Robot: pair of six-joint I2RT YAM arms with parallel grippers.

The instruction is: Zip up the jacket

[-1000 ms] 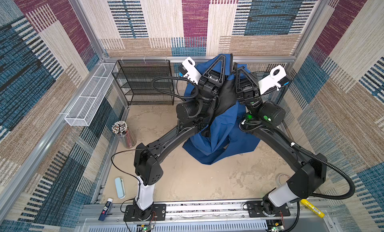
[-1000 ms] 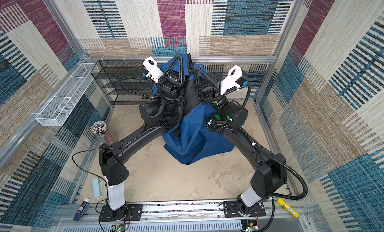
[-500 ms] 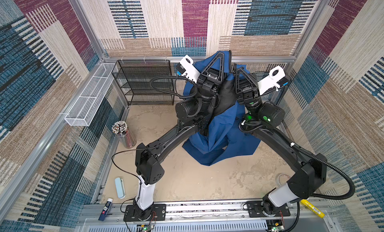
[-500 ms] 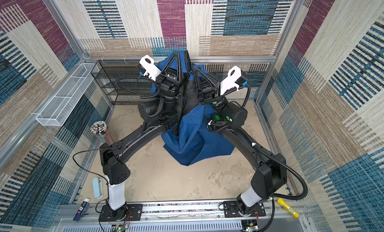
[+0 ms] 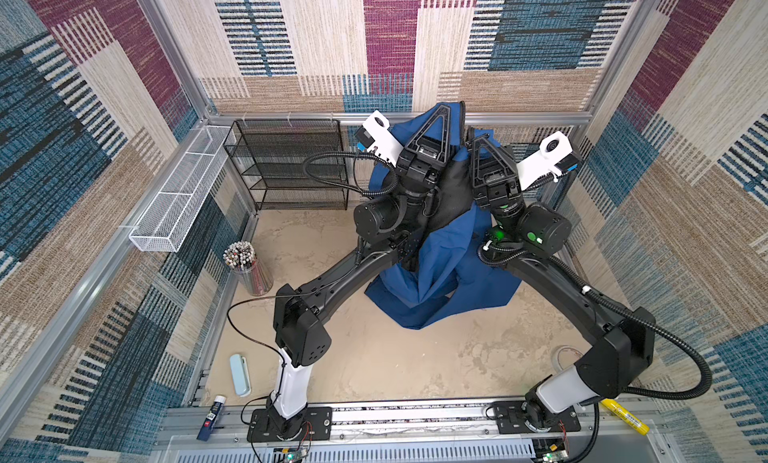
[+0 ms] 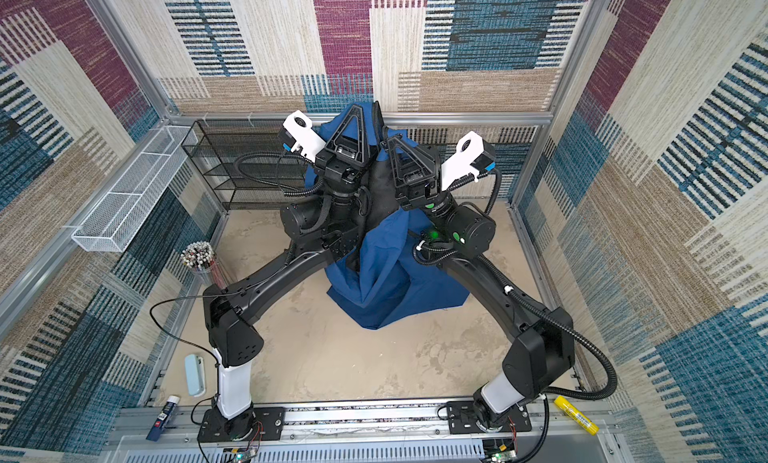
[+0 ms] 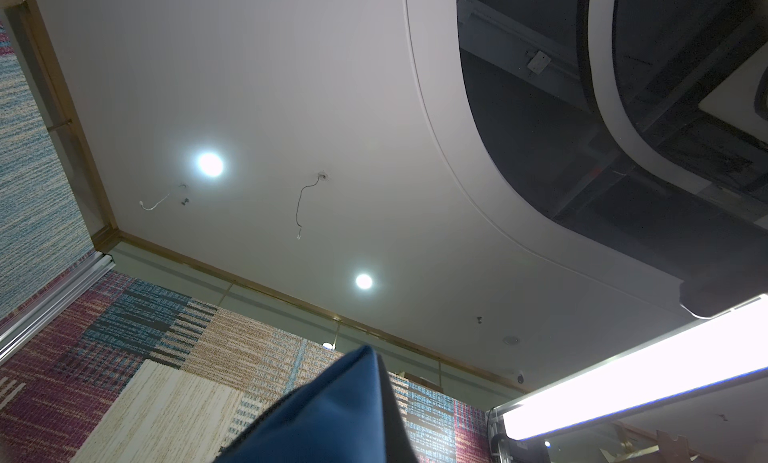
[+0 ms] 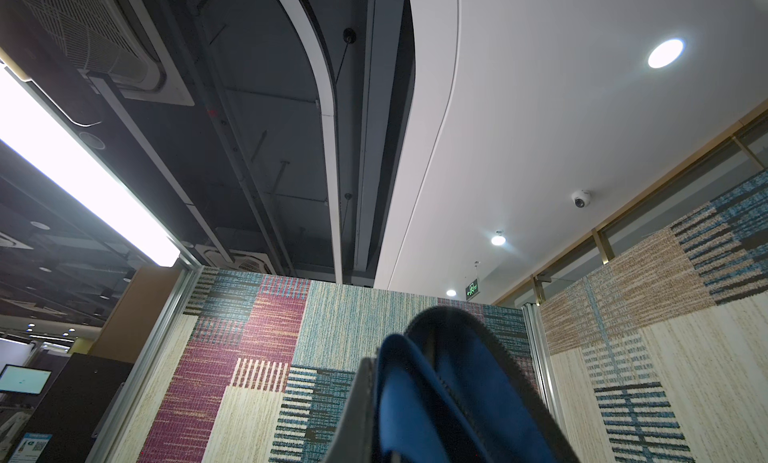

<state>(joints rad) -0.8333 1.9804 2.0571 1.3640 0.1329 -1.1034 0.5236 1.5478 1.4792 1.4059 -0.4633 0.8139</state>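
Observation:
The navy jacket (image 5: 449, 274) hangs as a bunched column from both raised grippers down to the tan table (image 5: 395, 357), with black lining showing between the arms. In both top views my left gripper (image 5: 444, 108) points upward, shut on the jacket's upper edge. My right gripper (image 5: 474, 142), just beside it and slightly lower, is also shut on the cloth. The left wrist view shows a blue fold of the jacket (image 7: 332, 411) rising from the jaws. In the right wrist view, folded jacket cloth (image 8: 415, 411) with a black toothed zipper edge (image 8: 490, 348) stands between the jaws.
A black wire shelf (image 5: 291, 162) stands at the back left, and a white wire basket (image 5: 178, 195) hangs on the left rail. A cup of pencils (image 5: 245, 265), a pale blue case (image 5: 240, 373) and a glue stick (image 5: 212, 415) lie left. A yellow marker (image 5: 623, 415) lies front right.
My left gripper has risen slightly with the jacket edge. The right gripper and the hanging cloth have barely shifted.

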